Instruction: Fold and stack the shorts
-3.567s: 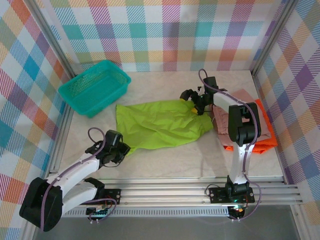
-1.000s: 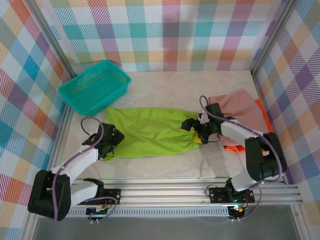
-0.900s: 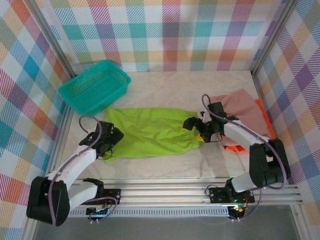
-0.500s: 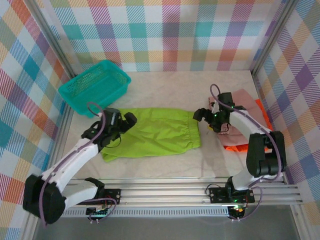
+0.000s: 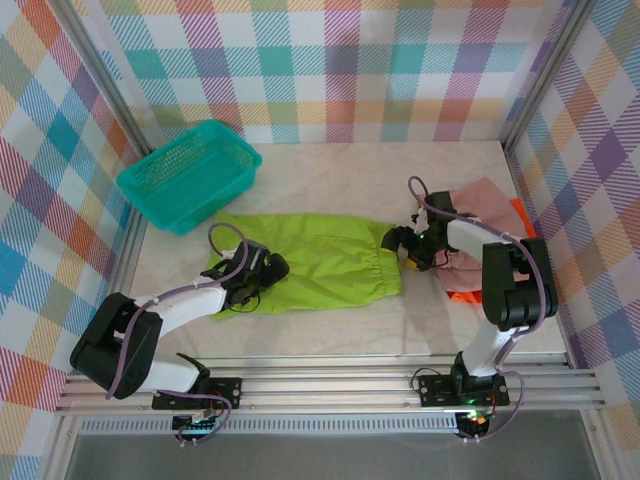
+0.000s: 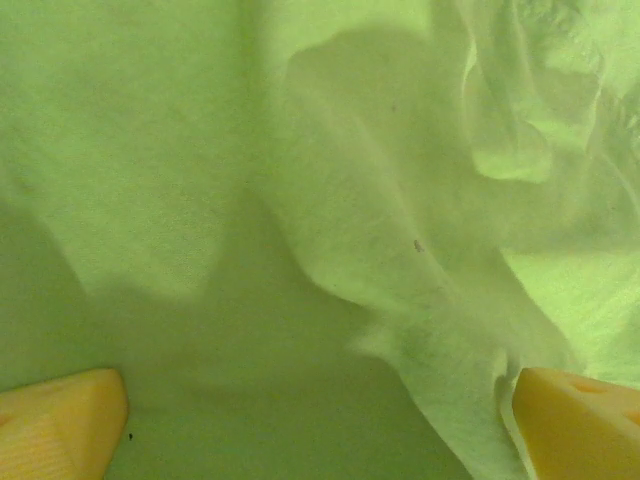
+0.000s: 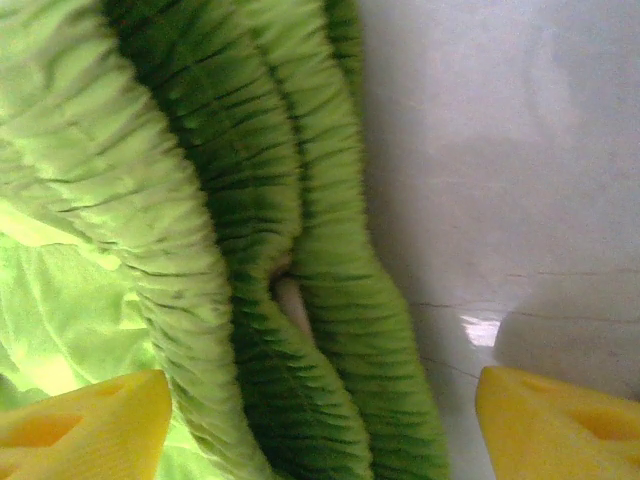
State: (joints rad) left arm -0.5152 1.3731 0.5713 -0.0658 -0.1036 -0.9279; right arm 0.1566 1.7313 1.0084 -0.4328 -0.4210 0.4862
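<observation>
The lime green shorts (image 5: 315, 265) are spread flat at the middle of the table (image 5: 330, 170), with the waistband toward the right and the legs toward the left. The dusty pink shorts (image 5: 485, 200) are laid over the bright orange shorts (image 5: 465, 296) at the right edge, just beside the green waistband. The surface is a pale, faintly marbled board, enclosed by walls (image 5: 330, 60) printed in pastel checks and edged with aluminium rails (image 5: 330, 385). A teal mesh basket (image 5: 190, 172) is set at the far left corner, near the green fabric. The left gripper (image 5: 262, 272) is lowered onto the leg end of the green shorts, its arm stretched low across the table. Its yellow fingers (image 6: 60, 420) are held wide apart over rumpled cloth, with nothing clamped. The right gripper (image 5: 405, 247) is placed at the waistband. Its jaws are parted, one finger (image 7: 85, 415) over the gathered elastic and the other over bare table, with no pinch made
</observation>
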